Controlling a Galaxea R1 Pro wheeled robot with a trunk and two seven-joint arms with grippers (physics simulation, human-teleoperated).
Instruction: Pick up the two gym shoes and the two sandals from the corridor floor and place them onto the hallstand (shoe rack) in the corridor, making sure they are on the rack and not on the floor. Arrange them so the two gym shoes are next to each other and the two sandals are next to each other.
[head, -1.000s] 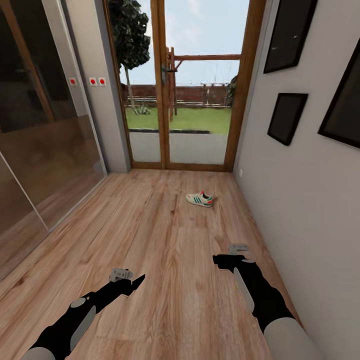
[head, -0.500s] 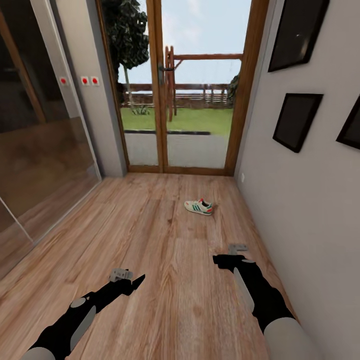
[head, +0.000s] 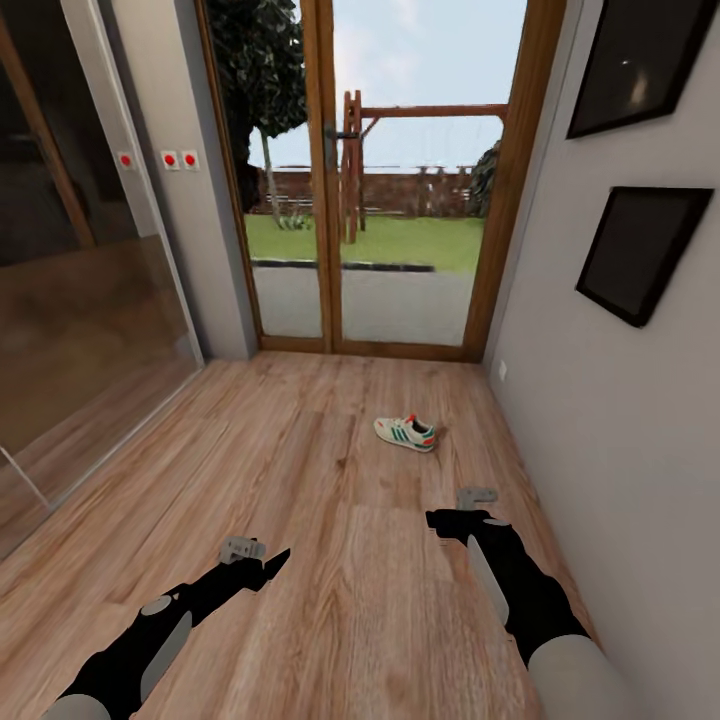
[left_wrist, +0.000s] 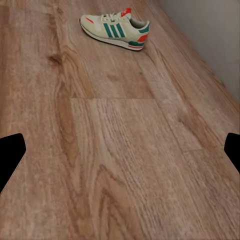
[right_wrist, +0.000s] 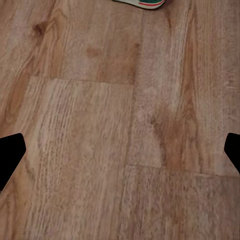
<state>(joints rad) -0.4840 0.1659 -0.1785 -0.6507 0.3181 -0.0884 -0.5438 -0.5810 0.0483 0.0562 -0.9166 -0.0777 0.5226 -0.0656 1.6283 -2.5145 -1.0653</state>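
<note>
Right of centre in the head view, one gym shoe (head: 405, 432) is seen lying on the wood floor (head: 300, 470), near the grey right-hand wall (head: 620, 420) and short of the glazed wooden door (head: 400, 180); its toe is turned toward the frame's left, heel toward the right. White upper, green stripes and red-orange patches are noted in the left wrist view (left_wrist: 115, 30), where the shoe sits at the upper middle of the frame. Only a sliver of its sole is caught at the top edge of the right wrist view (right_wrist: 141, 3). Lower left, the left gripper (head: 262, 562) is held above bare floor; lower right, the right gripper (head: 450, 520) likewise. Both sets of fingers are spread wide, with nothing held. Two dark picture frames (head: 640, 250) are recorded on the right wall.
</note>
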